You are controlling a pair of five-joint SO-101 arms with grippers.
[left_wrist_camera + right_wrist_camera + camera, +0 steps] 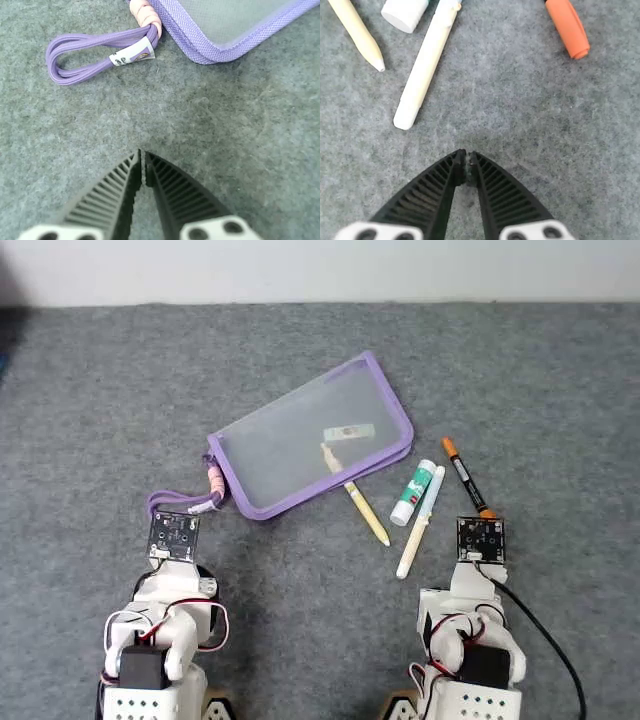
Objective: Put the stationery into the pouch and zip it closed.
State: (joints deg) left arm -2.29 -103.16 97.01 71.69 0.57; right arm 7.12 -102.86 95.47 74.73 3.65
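Grey felt table cover [320, 640], pale wall behind. Purple mesh pouch [300, 445], centre: soft, limp, light; probably best held by its bound edge or strap loop [90, 57]. Beside it: yellow pencil [368, 515], one end over or inside the pouch; glue stick [415, 493]; cream pen [418, 525]; orange marker [466, 477]. All look light, stiff and apt to roll; take mid-barrel. Left gripper [142, 167], near the strap loop: jaws closed, empty. Right gripper [466, 167], near the cream pen: jaws closed, empty.

High camera looks down; wrist cameras sit close, left sharing pouch [290, 445].
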